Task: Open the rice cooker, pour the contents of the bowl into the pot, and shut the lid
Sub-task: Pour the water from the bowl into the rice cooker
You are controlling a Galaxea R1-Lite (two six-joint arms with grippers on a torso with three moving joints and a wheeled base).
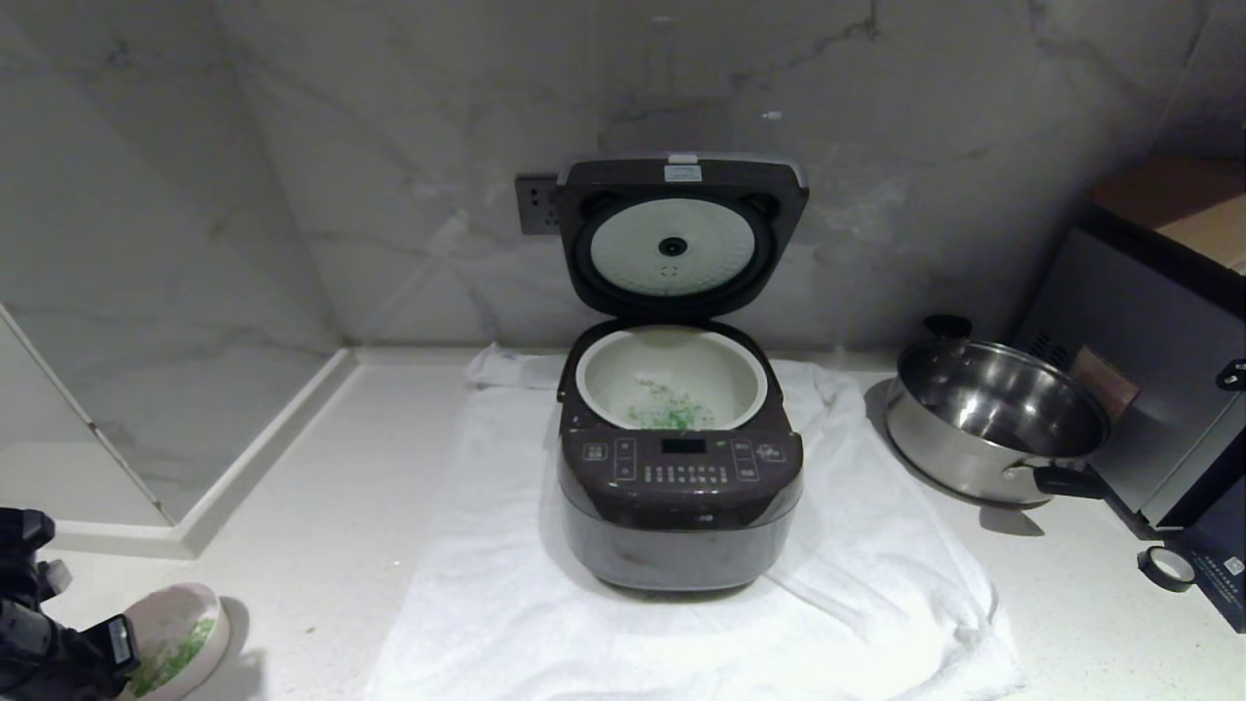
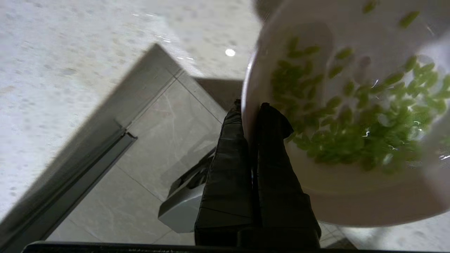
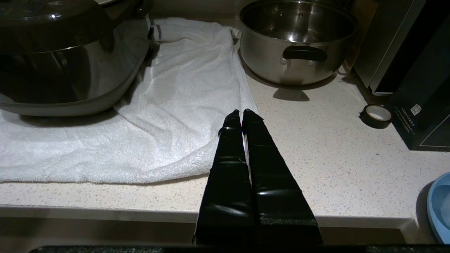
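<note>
Head view has the rice cooker point(image 1: 679, 487) standing on a white towel point(image 1: 857, 584) on the counter point(image 1: 321, 526), its lid point(image 1: 681, 239) swung up against the marble wall. Inside the cooker, the white pot point(image 1: 670, 378) holds a scatter of green bits point(image 1: 670, 409). Well away from the cooker, toward the counter's near left corner, the left gripper point(image 2: 250, 105) is clamped on the rim of the bowl point(image 1: 175, 638), one finger inside and one outside. The bowl is tilted, and more green bits lie inside it. To the right of the cooker, just off the towel, sits a steel pan point(image 1: 993, 419) with black handles. Nearer than the pan, a roll of tape point(image 3: 377, 115) lies on the counter. The right gripper point(image 3: 240, 112) hangs at the counter's front edge, right of the cooker, its fingers pressed together on nothing.
</note>
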